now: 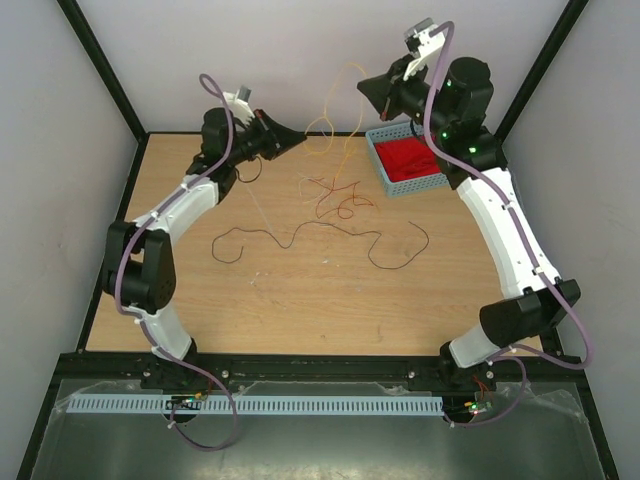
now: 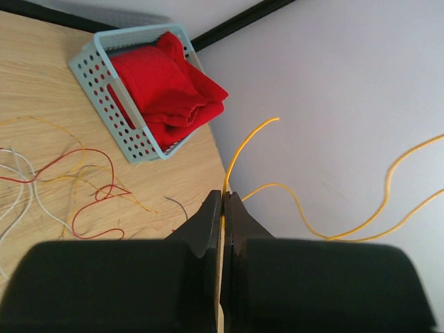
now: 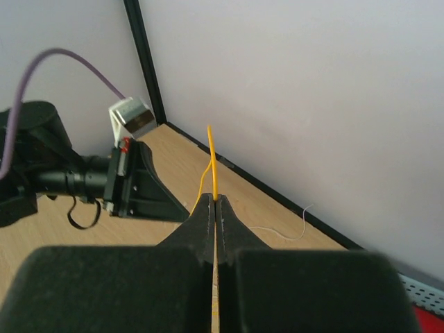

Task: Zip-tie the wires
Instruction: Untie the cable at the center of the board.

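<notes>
A thin orange wire [image 1: 322, 125] is held up in the air near the back wall between both grippers. My left gripper [image 1: 298, 140] is shut on one part of it, and the orange wire [image 2: 243, 149] rises from between its tips [image 2: 224, 198]. My right gripper [image 1: 364, 87] hangs higher, shut on the orange wire [image 3: 212, 163], which sticks up from its tips [image 3: 216, 200]. On the table below lie tangled red wires [image 1: 335, 195] and a long dark brown wire [image 1: 300, 235]. In the left wrist view the red wires [image 2: 90, 180] curl on the wood.
A light blue basket [image 1: 378, 160] holding a red cloth [image 1: 410, 158] stands at the back right, under my right arm; the left wrist view shows the basket [image 2: 111, 97] too. A thin white strand [image 3: 291, 225] lies by the back wall. The left gripper [image 3: 142, 187] shows in the right wrist view.
</notes>
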Controlling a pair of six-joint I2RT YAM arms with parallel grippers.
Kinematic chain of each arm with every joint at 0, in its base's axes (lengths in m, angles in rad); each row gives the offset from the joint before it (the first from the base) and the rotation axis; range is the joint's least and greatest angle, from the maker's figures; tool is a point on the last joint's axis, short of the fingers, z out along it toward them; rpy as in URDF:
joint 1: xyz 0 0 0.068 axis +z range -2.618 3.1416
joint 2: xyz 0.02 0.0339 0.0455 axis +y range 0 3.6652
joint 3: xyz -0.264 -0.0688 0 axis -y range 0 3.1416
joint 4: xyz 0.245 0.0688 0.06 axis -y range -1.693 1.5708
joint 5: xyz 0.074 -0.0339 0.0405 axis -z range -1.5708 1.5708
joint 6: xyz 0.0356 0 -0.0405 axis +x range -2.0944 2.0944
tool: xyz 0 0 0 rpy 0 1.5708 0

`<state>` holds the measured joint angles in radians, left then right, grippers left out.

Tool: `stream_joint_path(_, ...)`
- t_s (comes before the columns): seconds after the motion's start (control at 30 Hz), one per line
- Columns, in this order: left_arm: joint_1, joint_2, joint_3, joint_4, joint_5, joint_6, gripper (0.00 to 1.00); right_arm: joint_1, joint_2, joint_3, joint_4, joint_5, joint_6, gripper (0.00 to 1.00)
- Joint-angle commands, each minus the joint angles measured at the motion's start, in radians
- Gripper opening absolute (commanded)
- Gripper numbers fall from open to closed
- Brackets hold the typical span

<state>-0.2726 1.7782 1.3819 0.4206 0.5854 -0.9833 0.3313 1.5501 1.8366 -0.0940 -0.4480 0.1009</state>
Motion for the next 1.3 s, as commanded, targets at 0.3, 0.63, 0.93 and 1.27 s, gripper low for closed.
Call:
stream_joint_path(0.3,0.107,-0.247,-0.143,0.036,-0.065,0.087,0.0,-0.001,-0.111,-0.25,0.14,-0.011,0.031,0.0)
stream_joint_path(0.63,0.142,-0.403,-0.221,-0.045,-0.136,0.177,0.0,-0.001,-0.132,-0.326,0.131,-0.026,-0.001,0.0)
stream_joint_path(0.93,0.147,-0.554,-0.265,-0.179,-0.229,0.276,0.0,0.0,-0.134,-0.374,0.181,-0.102,0.075,0.0)
stream_joint_path(1.27,0.153,-0.613,-0.18,-0.249,-0.244,0.354,0.0,0.003,-0.106,-0.513,0.275,-0.173,0.139,0.05)
